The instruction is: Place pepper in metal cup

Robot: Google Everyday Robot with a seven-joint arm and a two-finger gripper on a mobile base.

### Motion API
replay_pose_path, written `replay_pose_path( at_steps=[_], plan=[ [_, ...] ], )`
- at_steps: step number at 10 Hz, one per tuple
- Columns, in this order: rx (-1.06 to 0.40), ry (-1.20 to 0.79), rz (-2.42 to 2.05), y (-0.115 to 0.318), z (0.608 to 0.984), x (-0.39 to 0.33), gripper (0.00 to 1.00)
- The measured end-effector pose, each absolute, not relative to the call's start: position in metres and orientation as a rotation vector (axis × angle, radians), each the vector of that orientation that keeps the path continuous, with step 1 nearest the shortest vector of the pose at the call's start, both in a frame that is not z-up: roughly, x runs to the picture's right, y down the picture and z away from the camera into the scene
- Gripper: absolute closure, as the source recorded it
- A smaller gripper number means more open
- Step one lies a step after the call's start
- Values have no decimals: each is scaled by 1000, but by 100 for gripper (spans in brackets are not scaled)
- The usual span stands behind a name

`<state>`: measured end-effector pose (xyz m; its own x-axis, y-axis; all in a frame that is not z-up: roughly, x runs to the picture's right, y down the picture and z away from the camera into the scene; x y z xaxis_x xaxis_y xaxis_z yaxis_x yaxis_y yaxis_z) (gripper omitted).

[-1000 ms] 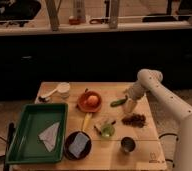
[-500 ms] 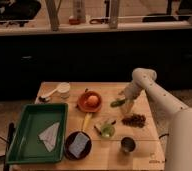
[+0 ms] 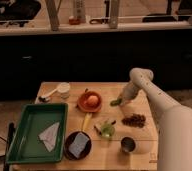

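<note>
The green pepper (image 3: 115, 102) lies on the wooden table (image 3: 139, 156), right of the orange bowl. My gripper (image 3: 123, 100) is at the pepper's right end, low over the table, at the tip of the white arm (image 3: 154, 95) that reaches in from the right. The metal cup (image 3: 127, 145) stands upright near the table's front edge, well in front of the gripper and apart from it.
An orange bowl (image 3: 90, 101) holds an orange fruit. A green tray (image 3: 36, 131) with a white napkin sits at the left. A dark bowl (image 3: 78, 144) with a blue sponge, a green item (image 3: 107, 130), a dark snack pile (image 3: 134, 120) and a white cup (image 3: 63, 90) are also on the table.
The arm has swung left and down, bringing my gripper from right of the pepper to its right end. The pepper stays on the table.
</note>
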<state>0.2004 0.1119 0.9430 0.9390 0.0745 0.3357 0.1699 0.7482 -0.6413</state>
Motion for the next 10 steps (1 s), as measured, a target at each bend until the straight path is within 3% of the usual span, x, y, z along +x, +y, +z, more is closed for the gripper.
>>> replay_pose_path(
  at_steps=[1, 2, 5, 10],
  plan=[
    [-729, -353, -53, 112, 942, 202, 99],
    [-729, -352, -53, 112, 942, 202, 100],
    [-723, -343, -52, 107, 940, 206, 100],
    [-668, -349, -35, 49, 906, 209, 100]
  ],
)
